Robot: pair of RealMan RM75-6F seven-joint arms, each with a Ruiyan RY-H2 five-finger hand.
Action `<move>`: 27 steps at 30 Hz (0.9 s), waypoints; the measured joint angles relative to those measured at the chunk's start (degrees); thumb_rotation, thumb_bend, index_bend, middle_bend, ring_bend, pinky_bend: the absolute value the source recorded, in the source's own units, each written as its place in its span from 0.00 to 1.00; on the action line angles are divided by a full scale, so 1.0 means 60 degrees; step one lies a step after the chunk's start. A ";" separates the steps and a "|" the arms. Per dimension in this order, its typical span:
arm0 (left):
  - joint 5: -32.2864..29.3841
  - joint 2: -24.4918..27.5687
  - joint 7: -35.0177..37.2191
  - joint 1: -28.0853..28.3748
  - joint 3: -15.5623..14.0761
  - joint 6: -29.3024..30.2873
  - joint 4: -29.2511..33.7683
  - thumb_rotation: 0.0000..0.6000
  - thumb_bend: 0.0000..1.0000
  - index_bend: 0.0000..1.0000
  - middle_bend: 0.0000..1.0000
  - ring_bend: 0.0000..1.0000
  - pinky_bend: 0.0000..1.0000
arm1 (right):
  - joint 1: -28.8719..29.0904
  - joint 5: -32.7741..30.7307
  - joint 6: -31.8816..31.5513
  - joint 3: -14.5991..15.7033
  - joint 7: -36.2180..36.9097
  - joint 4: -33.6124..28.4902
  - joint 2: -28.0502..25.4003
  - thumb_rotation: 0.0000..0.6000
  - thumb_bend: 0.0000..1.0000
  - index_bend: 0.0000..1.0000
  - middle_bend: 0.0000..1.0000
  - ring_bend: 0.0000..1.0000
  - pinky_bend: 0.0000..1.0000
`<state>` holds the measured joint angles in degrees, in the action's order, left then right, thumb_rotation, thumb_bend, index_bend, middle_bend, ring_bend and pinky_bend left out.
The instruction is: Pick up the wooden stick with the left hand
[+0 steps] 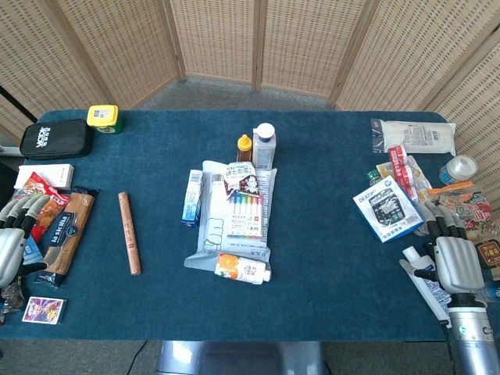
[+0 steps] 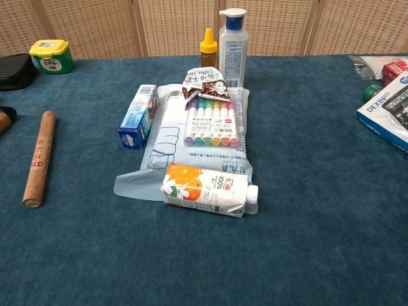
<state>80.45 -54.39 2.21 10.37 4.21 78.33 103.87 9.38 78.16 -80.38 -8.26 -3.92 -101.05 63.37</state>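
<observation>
Wooden stick [image 1: 130,233] lies right of left hand [image 1: 14,238] (fingers [image 1: 31,209] spread, holding nothing), apart.

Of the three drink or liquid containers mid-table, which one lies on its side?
The orange juice carton, lying flat at the plastic bag's near end; the amber bottle and clear bottle stand upright behind.

Stick [image 1: 130,233]: one, wooden, round, light brown, with red printed markings along its side. I see it lying flat on the blue cloth, left of centre in the head view, lengthwise away from me, slightly slanted. Nothing touches it.
</observation>
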 measured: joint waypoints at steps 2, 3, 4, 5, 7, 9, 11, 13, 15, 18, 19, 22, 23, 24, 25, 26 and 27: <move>-0.0012 -0.0009 0.0012 0.0013 -0.0006 -0.0052 -0.0026 1.00 0.35 0.00 0.00 0.00 0.00 | 0.0015 -0.0017 0.0011 -0.0013 -0.0010 -0.0009 0.0004 1.00 0.00 0.00 0.00 0.00 0.00; -0.0025 -0.0014 0.0037 0.0026 -0.0012 -0.0104 -0.0052 1.00 0.35 0.00 0.00 0.00 0.00 | 0.0018 -0.0023 0.0022 -0.0008 -0.0018 -0.0016 0.0008 1.00 0.00 0.00 0.00 0.00 0.00; -0.0034 -0.0016 0.0069 0.0039 -0.0017 -0.0152 -0.0077 1.00 0.35 0.00 0.00 0.00 0.00 | 0.0024 -0.0017 0.0028 -0.0004 -0.0027 -0.0024 0.0011 1.00 0.00 0.00 0.00 0.00 0.00; -0.0037 -0.0018 0.0113 0.0054 -0.0022 -0.0198 -0.0110 1.00 0.35 0.00 0.00 0.00 0.00 | 0.0024 -0.0004 0.0026 0.0002 -0.0032 -0.0031 0.0015 1.00 0.00 0.00 0.00 0.00 0.00; 0.0001 -0.0017 0.0221 0.0098 -0.0046 -0.0315 -0.0231 1.00 0.35 0.00 0.00 0.00 0.00 | 0.0011 0.0034 -0.0010 0.0018 -0.0037 -0.0057 0.0014 1.00 0.00 0.00 0.00 0.00 0.00; 0.0121 0.0002 0.0279 0.0155 -0.0095 -0.0439 -0.0404 1.00 0.35 0.00 0.00 0.00 0.00 | -0.0016 0.0056 -0.0074 0.0024 -0.0046 -0.0092 0.0005 1.00 0.00 0.00 0.00 0.00 0.00; 0.0286 0.0009 0.0332 0.0212 -0.0155 -0.0546 -0.0597 1.00 0.35 0.00 0.00 0.00 0.00 | -0.0049 0.0078 -0.0147 0.0027 -0.0056 -0.0135 -0.0010 1.00 0.00 0.00 0.00 0.00 0.00; 0.0514 0.0005 0.0395 0.0296 -0.0263 -0.0732 -0.0874 1.00 0.35 0.00 0.00 0.00 0.00 | -0.0092 0.0111 -0.0239 0.0034 -0.0088 -0.0210 -0.0036 1.00 0.00 0.00 0.00 0.00 0.00; 0.0696 -0.0043 0.0369 0.0387 -0.0387 -0.0951 -0.1185 1.00 0.35 0.00 0.00 0.00 0.00 | -0.0132 0.0137 -0.0308 0.0047 -0.0147 -0.0295 -0.0073 1.00 0.00 0.00 0.00 0.00 0.00; 0.0886 -0.0349 0.0170 0.0494 -0.0542 -0.1176 -0.1662 1.00 0.34 0.00 0.00 0.00 0.00 | -0.0177 0.0150 -0.0368 0.0063 -0.0227 -0.0414 -0.0116 1.00 0.00 0.00 0.00 0.00 0.00; 0.0929 -0.0489 0.0105 0.0523 -0.0586 -0.1239 -0.1809 1.00 0.34 0.00 0.00 0.00 0.00 | -0.0187 0.0149 -0.0381 0.0064 -0.0246 -0.0448 -0.0127 1.00 0.00 0.00 0.00 0.00 0.00; 0.1052 -0.1025 -0.0128 0.0603 -0.0690 -0.1373 -0.2313 1.00 0.34 0.00 0.00 0.00 0.00 | -0.0196 0.0154 -0.0400 0.0066 -0.0321 -0.0544 -0.0157 1.00 0.00 0.00 0.00 0.00 0.00; 0.1091 -0.1191 -0.0198 0.0620 -0.0711 -0.1384 -0.2473 1.00 0.34 0.00 0.00 0.00 0.00 | -0.0196 0.0159 -0.0401 0.0065 -0.0332 -0.0570 -0.0170 1.00 0.00 0.00 0.00 0.00 0.00; 0.1155 -0.1417 -0.0287 0.0639 -0.0732 -0.1377 -0.2700 1.00 0.34 0.00 0.00 0.00 0.00 | -0.0196 0.0162 -0.0403 0.0063 -0.0339 -0.0605 -0.0190 1.00 0.00 0.00 0.00 0.00 0.00; 0.1214 -0.1590 -0.0351 0.0649 -0.0743 -0.1348 -0.2879 1.00 0.34 0.00 0.00 0.00 0.00 | -0.0200 0.0163 -0.0410 0.0061 -0.0341 -0.0622 -0.0204 1.00 0.00 0.00 0.00 0.00 0.00; 0.1282 -0.1767 -0.0417 0.0654 -0.0751 -0.1294 -0.3067 1.00 0.34 0.00 0.00 0.00 0.00 | -0.0207 0.0164 -0.0424 0.0059 -0.0341 -0.0626 -0.0211 1.00 0.00 0.00 0.00 0.00 0.00; 0.1386 -0.2005 -0.0510 0.0659 -0.0767 -0.1202 -0.3331 1.00 0.34 0.00 0.00 0.00 0.00 | -0.0221 0.0165 -0.0441 0.0061 -0.0334 -0.0627 -0.0214 1.00 0.00 0.00 0.00 0.00 0.00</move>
<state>88.76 -66.42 -0.85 14.32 -0.39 71.12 83.88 8.05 79.14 -83.03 -7.89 -5.92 -104.81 62.09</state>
